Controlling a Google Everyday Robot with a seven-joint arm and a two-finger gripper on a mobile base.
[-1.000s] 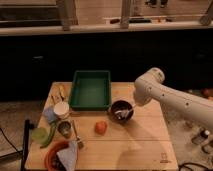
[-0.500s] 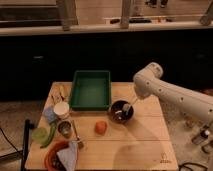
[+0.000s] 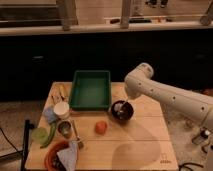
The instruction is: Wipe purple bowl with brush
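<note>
The purple bowl (image 3: 121, 111) sits on the wooden table (image 3: 135, 145), just right of the green tray's front corner. My white arm comes in from the right and bends down over the bowl. The gripper (image 3: 125, 105) is at the bowl's right rim, reaching into it. A pale stick-like brush (image 3: 121, 110) shows as a light streak inside the bowl, below the gripper.
A green tray (image 3: 91, 89) stands at the back middle. A small orange-red object (image 3: 101, 127) lies in front of the bowl. At the left are a white cup (image 3: 61, 110), a metal cup (image 3: 64, 128), green items (image 3: 48, 135) and a red-orange dish (image 3: 55, 155) with a cloth.
The arm's elbow has shifted left and up, and the gripper has moved a little sideways at the bowl. The bowl and the other things have stayed in place.
</note>
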